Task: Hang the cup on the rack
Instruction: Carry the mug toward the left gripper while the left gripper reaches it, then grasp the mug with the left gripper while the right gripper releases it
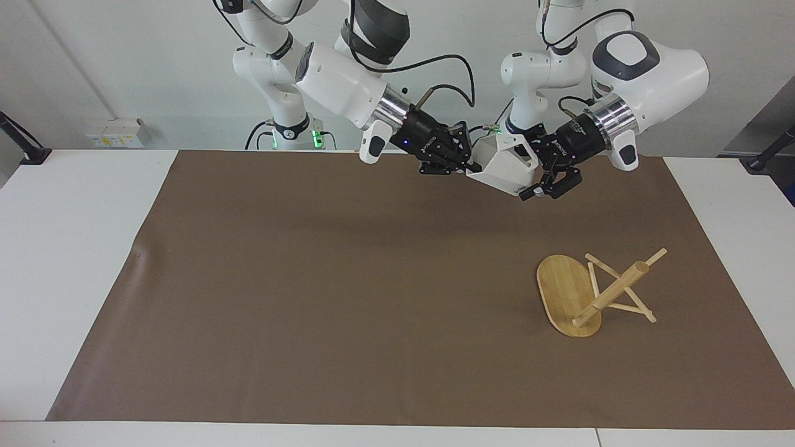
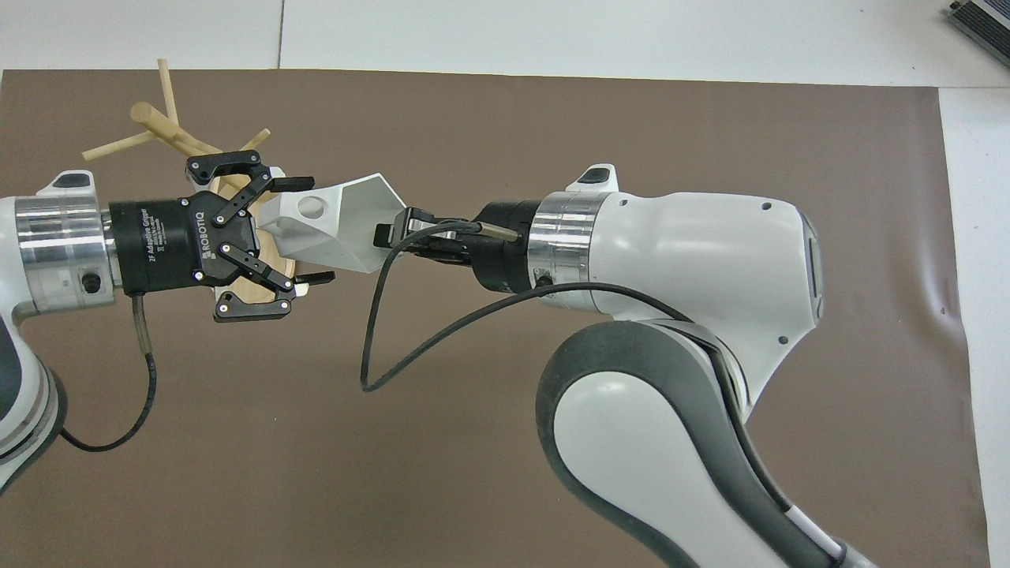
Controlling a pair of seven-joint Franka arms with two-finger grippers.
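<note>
My right gripper (image 1: 470,166) is shut on the rim of the white faceted cup (image 1: 506,164) and holds it on its side in the air, over the brown mat near the robots' edge. The cup (image 2: 339,225) points its blocky handle with the round hole toward my left gripper (image 1: 533,175). That gripper is open, with its fingers on either side of the cup's handle end (image 2: 314,230). The bamboo rack (image 1: 612,292) stands upright on the mat toward the left arm's end, farther from the robots. In the overhead view my left gripper partly covers the rack (image 2: 158,122).
The brown mat (image 1: 310,279) covers most of the white table (image 1: 74,248). A black cable (image 2: 379,331) loops down from my right wrist.
</note>
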